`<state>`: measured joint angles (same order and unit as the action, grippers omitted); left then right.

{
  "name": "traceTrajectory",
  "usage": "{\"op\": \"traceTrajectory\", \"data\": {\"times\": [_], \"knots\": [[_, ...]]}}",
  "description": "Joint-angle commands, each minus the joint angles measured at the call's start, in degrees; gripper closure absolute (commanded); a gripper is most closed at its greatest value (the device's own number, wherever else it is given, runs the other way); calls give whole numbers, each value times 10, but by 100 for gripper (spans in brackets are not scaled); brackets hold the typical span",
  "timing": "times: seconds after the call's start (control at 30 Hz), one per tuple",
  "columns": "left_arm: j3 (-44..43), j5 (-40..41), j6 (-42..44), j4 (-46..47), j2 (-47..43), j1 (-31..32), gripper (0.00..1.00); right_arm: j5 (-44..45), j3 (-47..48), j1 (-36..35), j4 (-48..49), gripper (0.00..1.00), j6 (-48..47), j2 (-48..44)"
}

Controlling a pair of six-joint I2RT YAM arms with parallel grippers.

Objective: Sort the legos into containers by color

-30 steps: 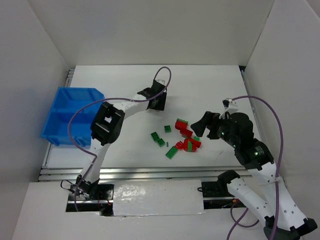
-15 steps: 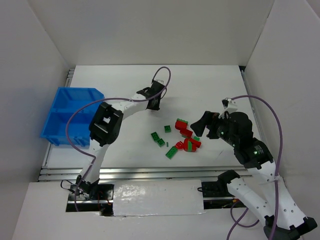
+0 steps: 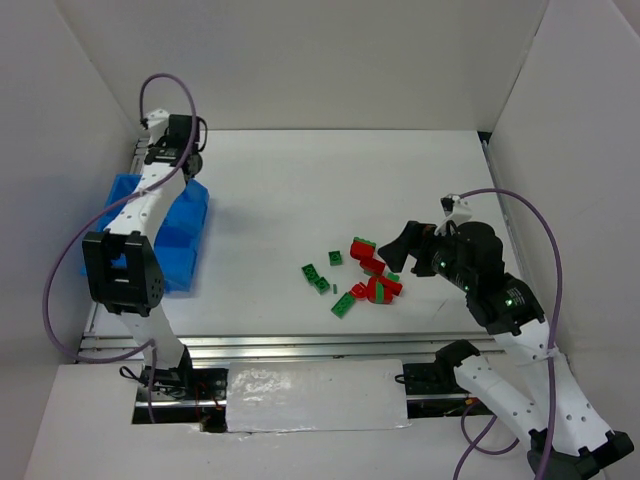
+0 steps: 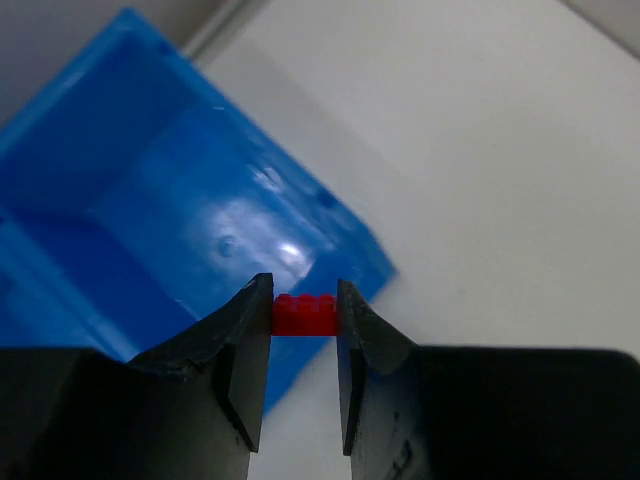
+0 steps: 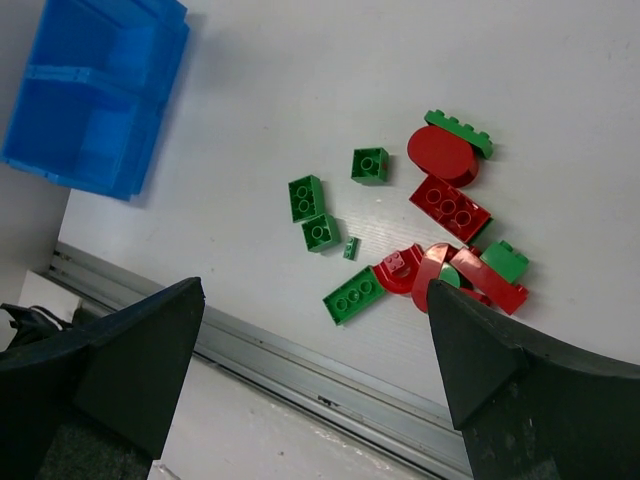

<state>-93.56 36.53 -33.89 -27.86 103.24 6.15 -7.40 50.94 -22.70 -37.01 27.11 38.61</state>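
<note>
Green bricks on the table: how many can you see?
8 green bricks: five loose beside the red pile, one of them tiny; three in the pile. More may be hidden underneath.

The top camera looks steeply down from the near edge over the whole surface (image 3: pixel 300 180). The left wrist camera hangs close over the bin (image 4: pixel 120 180). The right wrist camera, farther off, shares the bin and the bricks (image 5: pixel 448 208) to its right with the top view.

left arm (image 3: pixel 150 205) over blue bin (image 3: pixel 187 238), red and green legos (image 3: pixel 368 276) beside right pincer (image 3: pixel 398 252)
</note>
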Motion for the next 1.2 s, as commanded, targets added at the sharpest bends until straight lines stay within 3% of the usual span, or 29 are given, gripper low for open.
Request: {"op": "traceTrajectory", "data": {"times": [0.0, 0.1, 0.17, 0.23, 0.27, 0.3, 0.37, 0.4, 0.67, 0.77, 0.9, 0.93, 0.97, 1.03, 1.17], "knots": [[37, 41, -72, -54, -10, -24, 91, -13, 6, -5, 22, 0, -11, 7], [47, 44, -105, -64, -10, -54, 73, -22, 7, -5, 25, 1, -11, 12], [47, 17, -111, -65, -2, -82, 70, -33, 9, -5, 23, 0, -11, 16], [48, 2, -103, -53, 1, -91, 58, -38, 13, -6, 20, 0, -13, 20], [47, 0, -103, -53, 4, -91, 50, -38, 14, -8, 19, 1, -13, 21], [46, 1, -106, -58, 4, -91, 33, -37, 13, -7, 19, 0, -13, 22], [48, 0, -115, -63, -5, -91, 18, -37, 9, -8, 22, 0, -11, 23], [51, 0, -115, -63, -9, -91, 2, -38, 8, -7, 24, 0, -11, 24], [42, 24, -112, -79, -74, -84, 0, -32, -16, -8, 32, 0, -7, 29], [46, -12, -102, -83, -95, -66, 0, -30, -21, -8, 30, 0, -9, 30], [68, -43, -27, -28, -120, 88, 0, -16, -15, -8, 29, 1, -3, 27], [83, -56, 5, -16, -111, 188, 0, -1, -12, -8, 29, 1, 11, 15], [83, -72, 6, -16, -108, 189, 0, 6, -12, -8, 27, 1, 11, 15], [117, -107, 26, 21, -103, 262, 1, 16, -8, -8, 25, 0, 19, -8], [133, -130, -63, -16, -65, 354, 1, 21, -1, -9, 13, 0, 23, -31]]}}
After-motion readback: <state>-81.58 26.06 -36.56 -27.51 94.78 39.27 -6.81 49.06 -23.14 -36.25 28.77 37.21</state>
